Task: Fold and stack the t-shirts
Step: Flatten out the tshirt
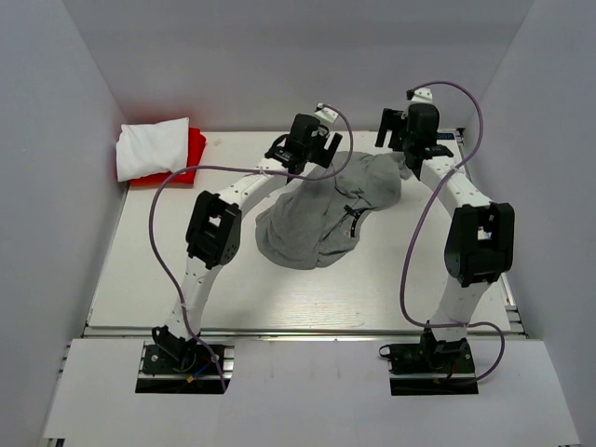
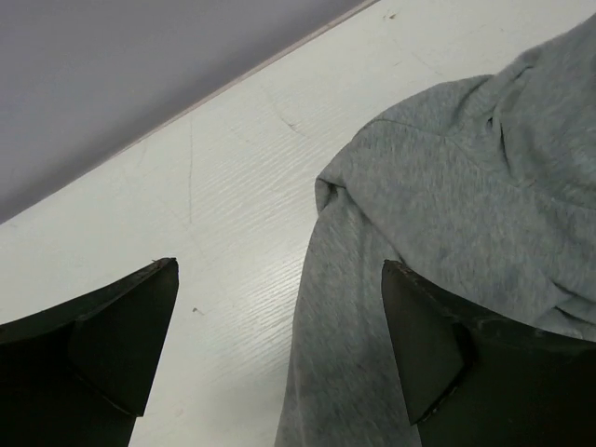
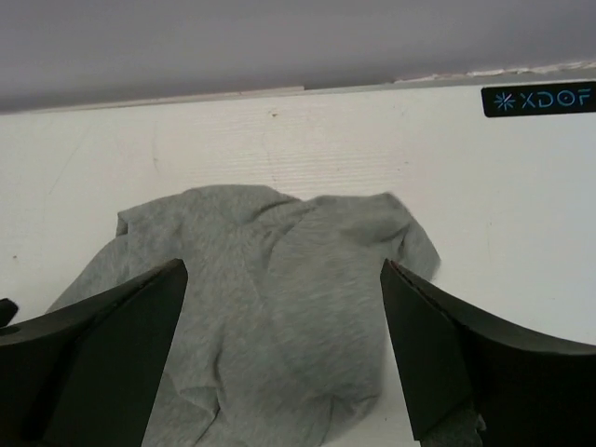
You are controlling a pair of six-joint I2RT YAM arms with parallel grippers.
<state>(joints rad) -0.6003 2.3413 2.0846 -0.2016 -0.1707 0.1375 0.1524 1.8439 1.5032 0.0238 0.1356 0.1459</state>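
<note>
Three shirts are in view. One grey shirt (image 1: 317, 219) lies unfolded in a crumpled heap on the tabletop (image 1: 279, 298), a little beyond the middle and between the two arms. One white shirt (image 1: 154, 147) sits folded in the far left corner, on top of one red shirt (image 1: 191, 160), whose edge shows along its right side and under its near edge. This pair lies well apart from the grey heap.

There are two hands, both at the far edge of the grey shirt. The left hand (image 2: 279, 268) is spread wide with nothing clamped. Its wrist view shows bare tabletop under one finger and grey cloth under the other. The right hand (image 3: 284, 265) is also spread wide and holds nothing. A rumpled part of the grey shirt lies on the tabletop below the gap between its two fingers. One small dark label (image 3: 538, 99) sits near the far edge.
</note>
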